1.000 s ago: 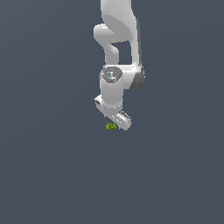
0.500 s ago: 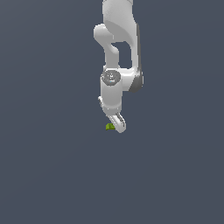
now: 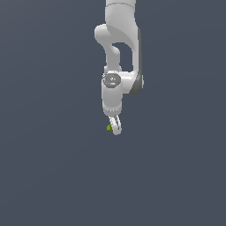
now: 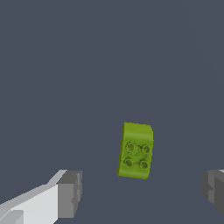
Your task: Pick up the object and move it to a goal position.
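Observation:
The object is a tiny yellow-green block with four studs on top, lying on the flat grey surface. In the exterior view it shows as a small green speck just to the exterior view's left of the fingertips. My white gripper hangs from the arm right beside it. In the wrist view the gripper is open, with one grey pad on one side and the other pad at the frame edge. The block lies between and ahead of the pads, untouched.
The grey surface spreads all around with nothing else on it in view. The white arm rises above the gripper.
The wrist has turned, so the hand now shows edge-on and narrower in the exterior view. The gripper has stayed beside the green block, which has not moved.

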Robot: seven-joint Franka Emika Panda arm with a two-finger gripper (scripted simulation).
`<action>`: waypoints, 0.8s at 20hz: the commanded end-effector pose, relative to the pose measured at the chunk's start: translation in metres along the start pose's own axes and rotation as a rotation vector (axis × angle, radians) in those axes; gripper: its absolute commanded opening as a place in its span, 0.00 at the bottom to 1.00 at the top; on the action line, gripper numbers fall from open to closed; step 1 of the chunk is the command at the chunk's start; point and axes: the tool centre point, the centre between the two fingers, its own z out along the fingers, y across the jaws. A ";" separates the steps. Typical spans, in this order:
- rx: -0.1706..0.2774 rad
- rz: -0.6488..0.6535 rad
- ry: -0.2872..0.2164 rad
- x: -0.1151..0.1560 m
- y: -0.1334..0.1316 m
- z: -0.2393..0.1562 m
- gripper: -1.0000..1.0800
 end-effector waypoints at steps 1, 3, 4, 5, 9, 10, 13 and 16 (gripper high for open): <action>0.001 0.045 0.002 0.000 0.002 0.003 0.96; 0.001 0.072 0.003 0.001 0.003 0.004 0.96; 0.001 0.083 0.004 0.001 0.004 0.005 0.96; 0.001 0.092 0.005 0.001 0.004 0.006 0.96; 0.001 0.116 0.006 0.001 0.006 0.007 0.96; 0.001 0.118 0.006 0.001 0.006 0.007 0.96; 0.001 0.114 0.006 0.001 0.006 0.008 0.96; 0.001 0.115 0.006 0.001 0.006 0.013 0.96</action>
